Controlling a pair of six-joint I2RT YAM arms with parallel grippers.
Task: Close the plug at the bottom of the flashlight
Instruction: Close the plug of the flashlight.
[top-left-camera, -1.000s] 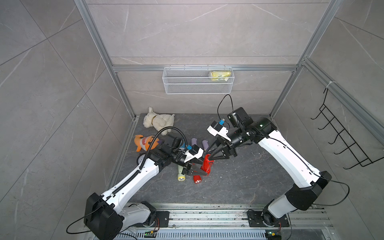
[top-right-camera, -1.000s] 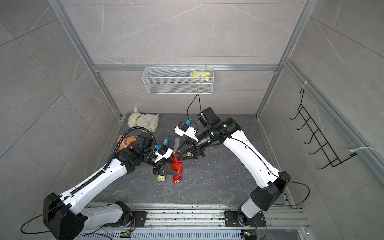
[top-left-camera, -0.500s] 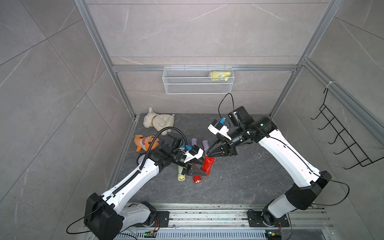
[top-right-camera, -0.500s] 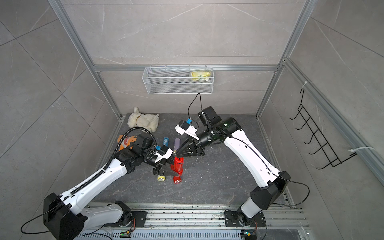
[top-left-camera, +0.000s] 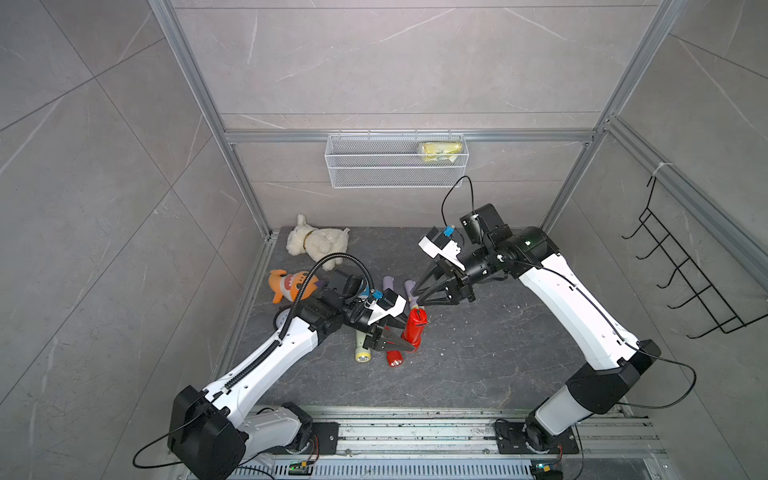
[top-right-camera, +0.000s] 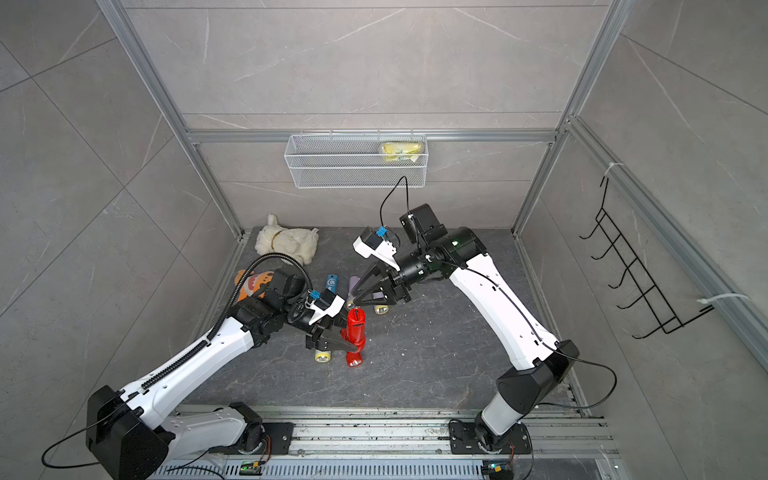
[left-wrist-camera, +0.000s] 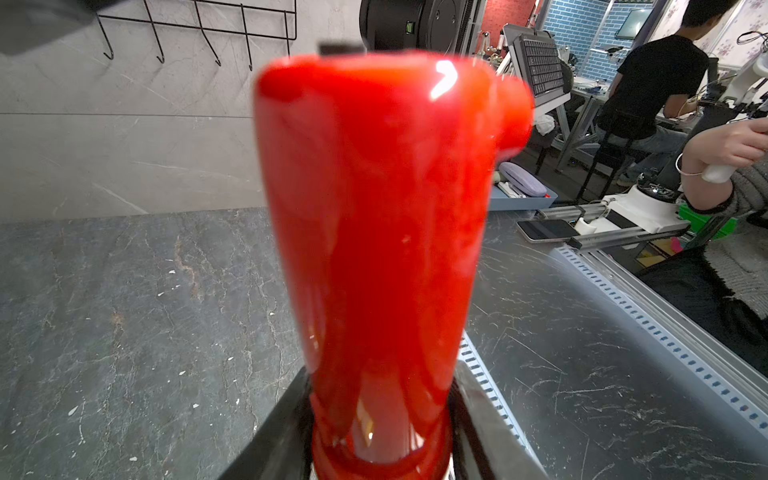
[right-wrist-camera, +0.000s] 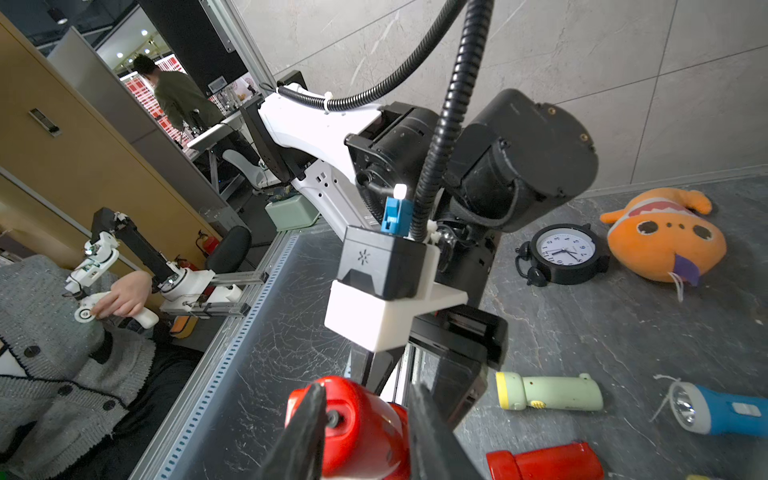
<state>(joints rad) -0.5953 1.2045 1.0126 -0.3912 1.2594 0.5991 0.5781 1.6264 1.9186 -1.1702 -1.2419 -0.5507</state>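
Grey marbled tabletop (top-left-camera: 478, 353), tiled walls all round. Right tool (right-wrist-camera: 365, 390), narrower half a second ago, now stands part open, held just off the upturned base of the red flashlight (top-left-camera: 415, 324) from 1 o'clock. This looks like a press just released, though I cannot tell whether the plug is seated. Left tool (top-left-camera: 409, 344) clamps the flashlight's lower body, left of centre. A green flashlight (right-wrist-camera: 548, 392) lies nearby, and a wire basket (top-left-camera: 395, 166) hangs at 12 o'clock.

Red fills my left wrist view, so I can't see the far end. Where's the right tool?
Observer: In the right wrist view, the right tool is just off the upper end of the red flashlight, jaws apart.
Operator: Where am I gripping?
Observer: In a top view, the left tool clamps its lower part.
Operator: Anything near it on the table?
Observer: A spare red flashlight lies on the table, next to a green flashlight.
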